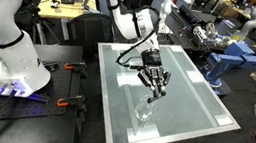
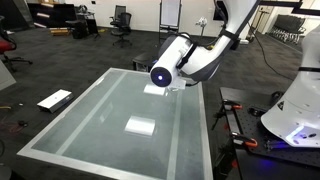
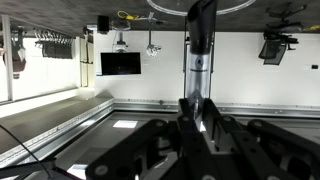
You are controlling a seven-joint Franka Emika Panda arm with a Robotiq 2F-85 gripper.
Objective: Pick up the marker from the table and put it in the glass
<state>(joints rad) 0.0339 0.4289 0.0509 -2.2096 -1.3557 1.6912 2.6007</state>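
The gripper [image 1: 152,85] hangs over the middle of the pale grey-green table [image 1: 200,97], just above the clear glass [image 1: 144,111] standing on it. In the wrist view the two dark fingers [image 3: 200,106] are shut on the marker [image 3: 200,55], a thin stick with a dark end and a lighter section that sticks out beyond the fingertips. In an exterior view the arm's wrist [image 2: 162,74] hides the fingers, the marker and the glass; only the table [image 2: 85,125] shows there.
A white tape patch [image 2: 140,126] lies on the table. A white robot base [image 1: 8,60] stands beside the table edge. A blue robot arm [image 1: 226,60] and cluttered benches sit beyond the far side, and wooden workbenches [image 1: 64,7] stand behind.
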